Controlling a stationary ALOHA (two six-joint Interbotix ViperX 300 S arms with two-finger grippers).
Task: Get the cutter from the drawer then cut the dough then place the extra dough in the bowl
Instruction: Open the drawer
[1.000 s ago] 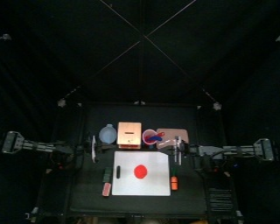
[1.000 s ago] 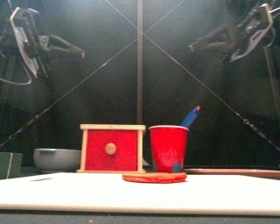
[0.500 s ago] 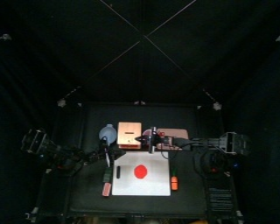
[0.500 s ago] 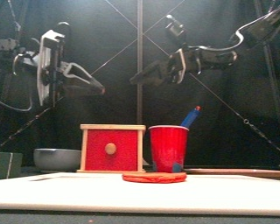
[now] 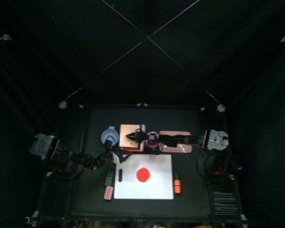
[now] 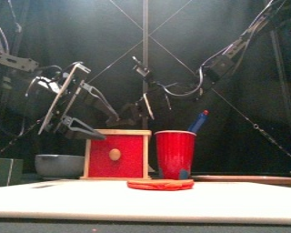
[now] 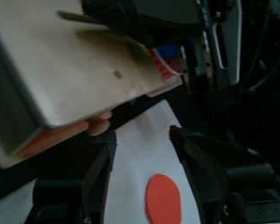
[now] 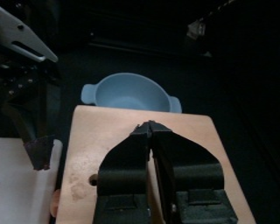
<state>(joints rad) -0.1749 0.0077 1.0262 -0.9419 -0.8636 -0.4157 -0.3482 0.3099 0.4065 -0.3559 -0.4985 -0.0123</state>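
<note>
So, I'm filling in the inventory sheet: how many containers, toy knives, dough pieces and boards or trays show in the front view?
Containers: 3 (wooden box, blue-grey bowl, red cup)
Toy knives: 1 (blue toy knife in the cup)
Dough pieces: 1 (red dough disc)
Boards or trays: 2 (white cutting board, pink tray)
Total: 7

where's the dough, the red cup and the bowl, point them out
dough (image 6: 160, 184): front view, front edge of the flat red disc
red cup (image 6: 176, 153): front view, middle of its front wall
bowl (image 8: 129, 93): right wrist view, bare inside of the bowl
</note>
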